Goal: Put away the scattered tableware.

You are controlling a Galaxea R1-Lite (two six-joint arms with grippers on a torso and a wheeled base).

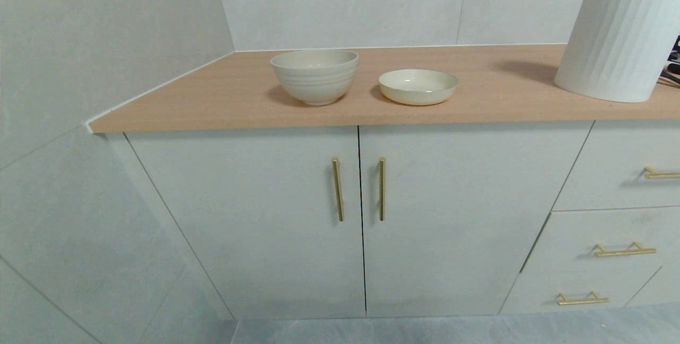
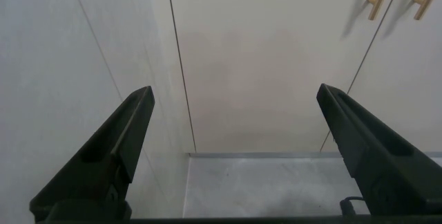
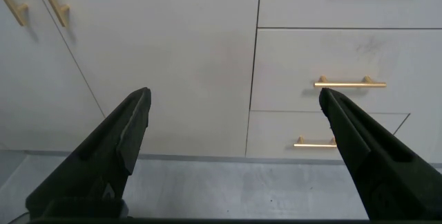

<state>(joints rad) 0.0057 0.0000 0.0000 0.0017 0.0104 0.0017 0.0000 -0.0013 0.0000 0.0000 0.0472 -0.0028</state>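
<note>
Upper centre of the frame: 1 deep bowl (image 1: pixel 315 76), 1 shallow dish (image 1: pixel 418 86). Upper right: 1 ribbed white container (image 1: pixel 619 33). Below: 2 cabinet doors (image 1: pixel 249 222), 3 drawers (image 1: pixel 584 227) at lower right, 5 gold handles (image 1: pixel 337 189)

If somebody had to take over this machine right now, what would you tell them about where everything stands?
Left gripper: open, empty, low in front of the cabinet doors.
Right gripper: open, empty, low by the drawers.
Things: the deep ribbed bowl and the shallow dish stand side by side, not touching, on the wooden countertop above the doors, with the bowl to the robot's left.
Done: nothing put away; doors and drawers are shut.
Left: open storage, probably the cabinet below, then move both pieces in.
</note>
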